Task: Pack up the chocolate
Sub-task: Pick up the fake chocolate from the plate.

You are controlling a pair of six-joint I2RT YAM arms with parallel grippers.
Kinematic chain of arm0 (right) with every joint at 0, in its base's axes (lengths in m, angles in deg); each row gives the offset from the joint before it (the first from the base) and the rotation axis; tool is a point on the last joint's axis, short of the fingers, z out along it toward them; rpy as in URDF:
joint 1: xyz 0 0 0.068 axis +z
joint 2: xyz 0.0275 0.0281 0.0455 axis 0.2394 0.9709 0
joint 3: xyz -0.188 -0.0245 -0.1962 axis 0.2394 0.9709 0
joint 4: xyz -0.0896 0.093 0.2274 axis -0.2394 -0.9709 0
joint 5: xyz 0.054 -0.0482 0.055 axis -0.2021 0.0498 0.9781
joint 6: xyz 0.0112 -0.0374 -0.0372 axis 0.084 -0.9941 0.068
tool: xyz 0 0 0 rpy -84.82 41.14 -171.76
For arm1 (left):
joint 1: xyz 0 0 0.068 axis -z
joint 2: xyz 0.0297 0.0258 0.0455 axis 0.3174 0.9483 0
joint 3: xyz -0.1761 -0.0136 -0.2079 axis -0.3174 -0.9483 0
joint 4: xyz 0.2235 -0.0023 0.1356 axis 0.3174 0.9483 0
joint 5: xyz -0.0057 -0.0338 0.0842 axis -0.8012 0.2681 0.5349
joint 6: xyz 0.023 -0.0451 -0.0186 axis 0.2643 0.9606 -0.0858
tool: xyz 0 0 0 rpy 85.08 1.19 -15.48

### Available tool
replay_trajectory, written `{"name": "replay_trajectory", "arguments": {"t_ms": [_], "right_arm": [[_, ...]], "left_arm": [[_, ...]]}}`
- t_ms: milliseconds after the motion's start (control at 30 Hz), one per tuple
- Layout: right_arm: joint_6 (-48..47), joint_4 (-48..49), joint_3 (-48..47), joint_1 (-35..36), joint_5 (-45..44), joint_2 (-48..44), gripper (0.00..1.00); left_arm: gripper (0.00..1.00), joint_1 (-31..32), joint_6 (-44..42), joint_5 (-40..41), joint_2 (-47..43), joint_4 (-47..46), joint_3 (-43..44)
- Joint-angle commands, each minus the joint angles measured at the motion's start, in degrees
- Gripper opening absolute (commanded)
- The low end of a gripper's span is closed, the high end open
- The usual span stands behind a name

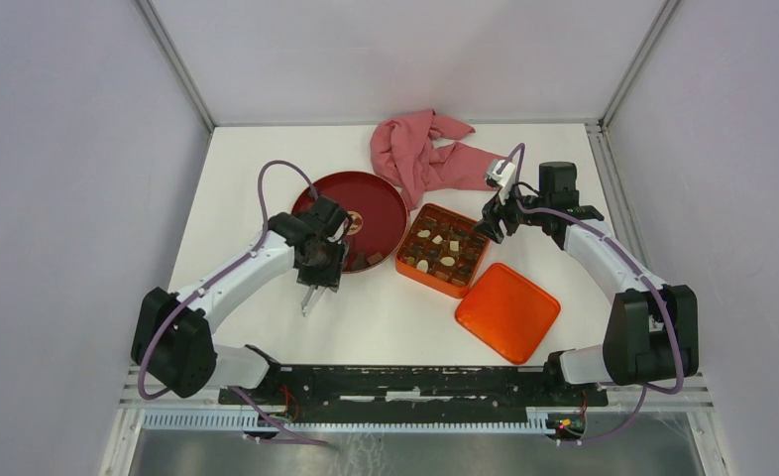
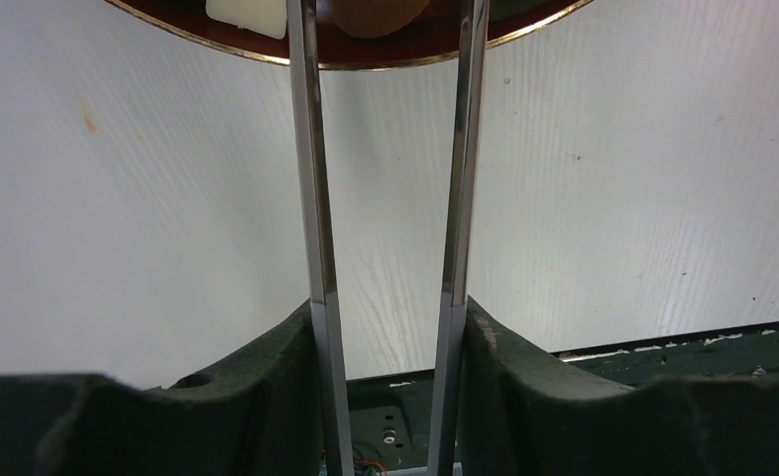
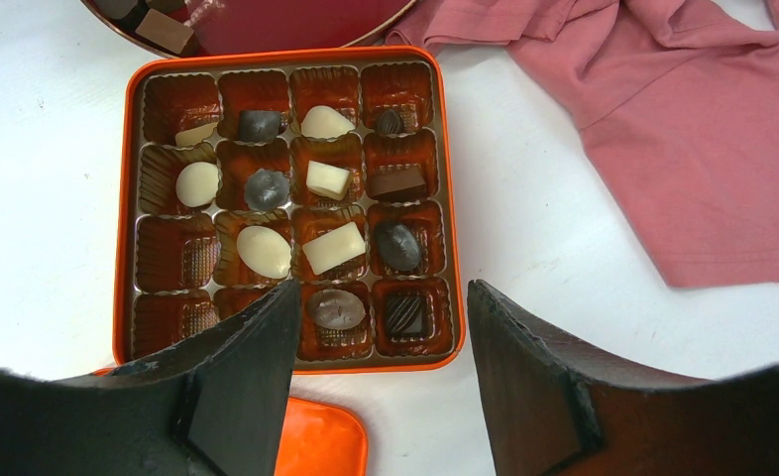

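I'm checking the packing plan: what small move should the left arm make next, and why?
Probably ease the left gripper forward over the plate: its open, empty tongs point at a brown chocolate there, and the tin has vacant cups.

My two arms are white-shelled links joined by chunky black joint housings; each base is a black block bolted to a dark rail, where small red and yellow wires show. A purple cable loops along my left arm (image 1: 237,273) and another trails down my right arm (image 1: 613,268); a small white and grey module sits near my right wrist. My left gripper (image 2: 386,20) carries two long, thin, shiny metal blades, a pair of tongs held between its matte black, slightly fuzzy-edged fingers; behind them a bit of green circuit board and a screw peek out. My right gripper (image 3: 381,297) ends in two broad, black, wedge-shaped fingers (image 3: 242,372), scuffed along their edges.
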State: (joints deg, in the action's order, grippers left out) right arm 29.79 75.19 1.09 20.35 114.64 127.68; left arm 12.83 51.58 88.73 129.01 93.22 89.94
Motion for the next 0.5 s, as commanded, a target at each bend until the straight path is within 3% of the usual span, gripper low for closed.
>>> {"name": "replay_trajectory", "arguments": {"t_ms": [0,400,467], "right_arm": [[-0.8,0.6,-2.1,0.2,0.9,0.1,0.68],[-0.9,0.6,-2.1,0.2,0.9,0.1,0.68],[-0.9,0.6,-2.1,0.1,0.9,0.1,0.68]], "left_arm": [[0.5,-0.4,-3.0,0.4,1.0,-0.5,2.3],[0.46,-0.5,-3.1,1.3,2.8,-0.3,2.5],[0.37,-0.5,-3.2,1.4,3.1,-0.4,2.6]]}}
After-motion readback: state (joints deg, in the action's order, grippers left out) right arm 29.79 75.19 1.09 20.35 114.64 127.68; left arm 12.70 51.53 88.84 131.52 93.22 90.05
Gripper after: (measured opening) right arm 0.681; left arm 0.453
